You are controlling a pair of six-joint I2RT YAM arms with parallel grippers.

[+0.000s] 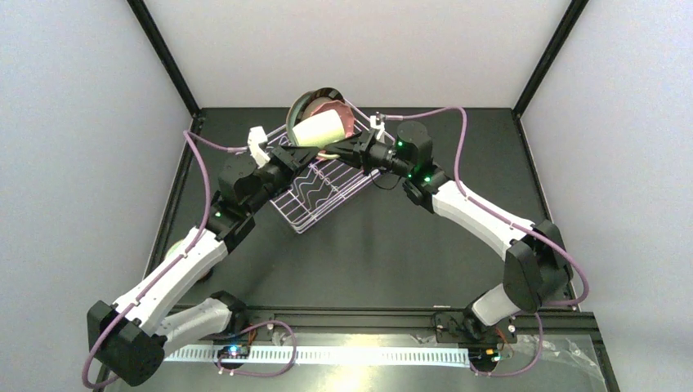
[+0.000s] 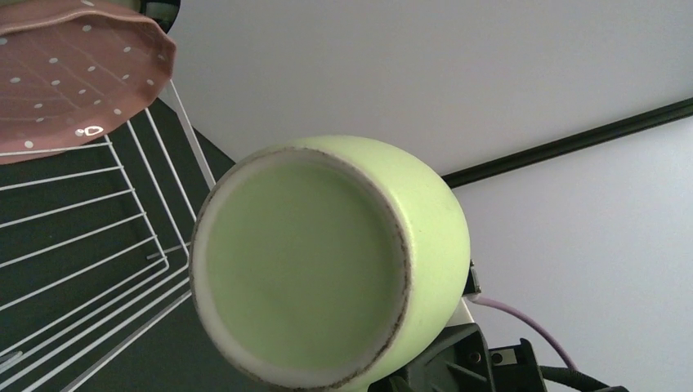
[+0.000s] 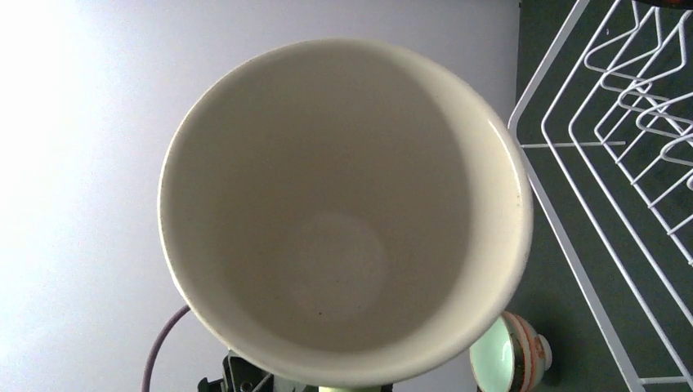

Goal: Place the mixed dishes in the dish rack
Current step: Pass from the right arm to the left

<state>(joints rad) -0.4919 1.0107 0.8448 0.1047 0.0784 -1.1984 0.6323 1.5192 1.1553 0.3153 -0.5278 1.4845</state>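
Above the white wire dish rack (image 1: pixel 323 192), the pale green mug (image 1: pixel 320 129) hangs sideways between both arms. Its handle is clamped by the right fingers (image 1: pixel 342 149). Whether the left fingers (image 1: pixel 301 152), at its base, are apart or together cannot be told.

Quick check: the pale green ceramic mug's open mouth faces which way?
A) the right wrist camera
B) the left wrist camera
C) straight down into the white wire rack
A: the right wrist view looks into the hollow of the pale green ceramic mug, while the left wrist view shows its flat underside.
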